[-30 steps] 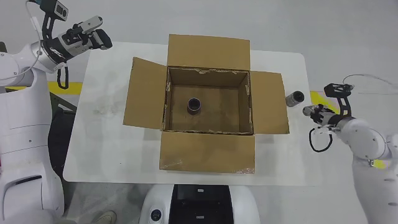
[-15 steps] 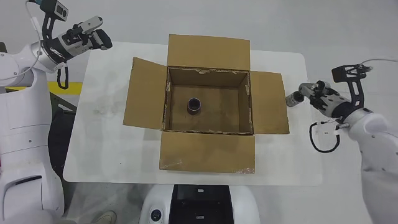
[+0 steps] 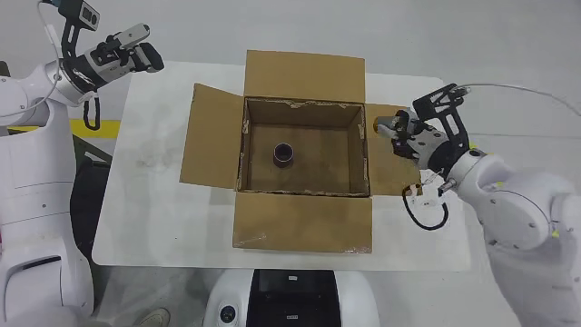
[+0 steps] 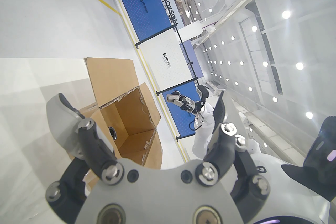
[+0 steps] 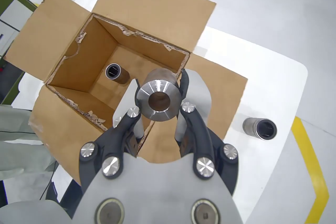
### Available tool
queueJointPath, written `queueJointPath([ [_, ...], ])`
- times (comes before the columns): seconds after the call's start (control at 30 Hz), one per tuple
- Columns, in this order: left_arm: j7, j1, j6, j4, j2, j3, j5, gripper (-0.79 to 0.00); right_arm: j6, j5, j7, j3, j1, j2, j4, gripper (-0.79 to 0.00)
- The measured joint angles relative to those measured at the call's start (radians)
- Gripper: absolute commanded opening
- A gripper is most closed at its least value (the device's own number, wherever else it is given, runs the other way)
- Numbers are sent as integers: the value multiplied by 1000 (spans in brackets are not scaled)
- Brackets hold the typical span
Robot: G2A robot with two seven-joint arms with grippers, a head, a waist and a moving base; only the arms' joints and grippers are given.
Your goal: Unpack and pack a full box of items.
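Note:
An open cardboard box (image 3: 304,159) sits mid-table with its flaps spread out. One metal cylinder (image 3: 284,153) lies on the box floor, seen again in the right wrist view (image 5: 115,72). My right gripper (image 3: 390,130) hovers above the box's right flap, shut on a second hollow metal cylinder (image 5: 160,100). A third cylinder (image 5: 260,128) lies on the table beyond that flap. My left gripper (image 3: 145,54) is raised over the table's far left corner, open and empty (image 4: 141,109), away from the box (image 4: 123,109).
The white table (image 3: 145,191) has bare room to the left of the box and along its front edge. Yellow floor lines (image 5: 312,156) run past the table's right side.
My right arm has swung left from beyond the table's right edge to above the box's right flap, carrying the cylinder. The left arm has stayed put.

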Motion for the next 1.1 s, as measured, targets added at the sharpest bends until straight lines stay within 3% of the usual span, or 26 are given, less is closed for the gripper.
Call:
queueJointPath([
  [0.57, 0, 0, 0, 0, 0, 0, 0, 0, 84, -89, 105, -376, 259, -46, 197, -785],
  [1.1, 0, 0, 0, 0, 0, 0, 0, 0, 146, -128, 133, -653, 483, -132, 489, -785],
])
